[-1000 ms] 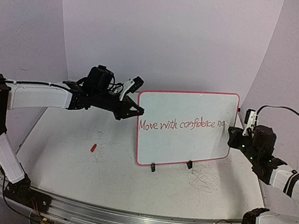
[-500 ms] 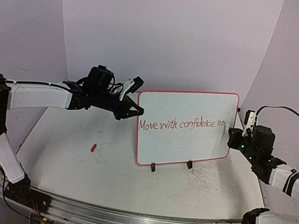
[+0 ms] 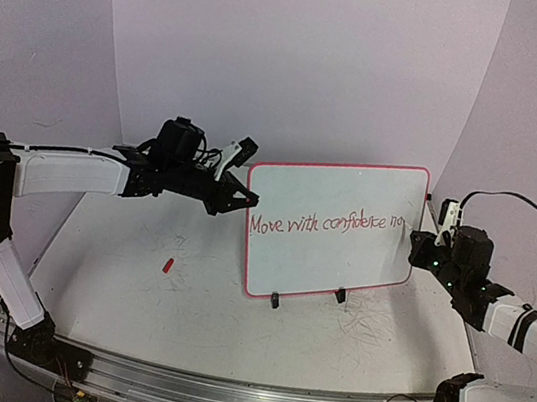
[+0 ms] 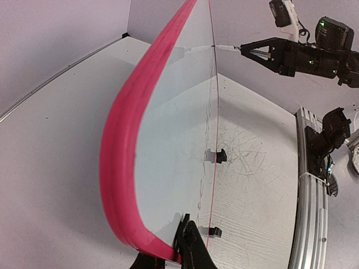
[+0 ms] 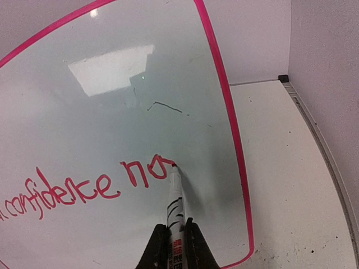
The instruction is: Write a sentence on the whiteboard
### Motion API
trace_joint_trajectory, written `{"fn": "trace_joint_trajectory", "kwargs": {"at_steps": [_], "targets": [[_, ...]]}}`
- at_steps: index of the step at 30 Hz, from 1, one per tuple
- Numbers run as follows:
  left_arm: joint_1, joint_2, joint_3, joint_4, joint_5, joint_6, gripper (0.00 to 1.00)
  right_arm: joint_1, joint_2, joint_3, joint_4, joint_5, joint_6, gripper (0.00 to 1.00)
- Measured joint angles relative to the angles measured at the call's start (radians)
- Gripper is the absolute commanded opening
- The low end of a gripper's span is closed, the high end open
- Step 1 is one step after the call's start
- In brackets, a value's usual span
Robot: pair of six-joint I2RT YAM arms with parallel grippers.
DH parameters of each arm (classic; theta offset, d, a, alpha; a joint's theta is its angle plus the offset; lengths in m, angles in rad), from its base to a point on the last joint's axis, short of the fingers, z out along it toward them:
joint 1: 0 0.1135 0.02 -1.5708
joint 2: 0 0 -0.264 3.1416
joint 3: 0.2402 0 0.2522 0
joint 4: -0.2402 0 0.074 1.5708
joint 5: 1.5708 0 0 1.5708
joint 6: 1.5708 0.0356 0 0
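Whiteboard [image 3: 341,187]: stands upright on the table [image 3: 123,296], a little right of centre, face turned toward the near side. It rests on two black clip feet [image 3: 275,300] along its lower edge. The red rim is intact all round in the overhead view.

Sentence [image 3: 325,226]: one line of red handwriting runs across the middle of the board from its left side to near the right rim. It reads "Move with confidence no". The right wrist view confirms the last letters as "no", the line ending just short of the right rim.

Left gripper [image 3: 246,198]: reaches in from the left at mid height and is clamped on the board's left rim. The left wrist view shows its black fingers [image 4: 188,246] pressed against the red edge, one on either side.

Right gripper [image 5: 174,238]: comes in from the right side and is closed on a marker [image 5: 175,196] with a white barrel and black print. The red tip touches the board face at the end of the final "o".

Other items: a small red object [image 3: 167,266] lies on the table left of the board, well apart from it. Grey scribble marks [image 3: 366,325] cover the table surface near the right clip foot. A metal rail [image 3: 220,391] runs along the near edge of the table.
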Motion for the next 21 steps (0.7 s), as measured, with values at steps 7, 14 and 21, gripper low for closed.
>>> {"fn": "trace_joint_trajectory", "kwargs": {"at_steps": [7, 14, 21], "targets": [[0.0, 0.0, 0.0, 0.0, -0.001, 0.0, 0.0, 0.0, 0.0, -0.01, -0.009, 0.0, 0.005, 0.0], [0.0, 0.0, 0.0, 0.0, -0.001, 0.0, 0.0, 0.0, 0.0, -0.01, -0.009, 0.001, 0.005, 0.0], [-0.001, 0.0, 0.0, 0.0, -0.003, 0.0, 0.0, 0.0, 0.0, -0.01, -0.005, 0.015, 0.004, 0.0]]}}
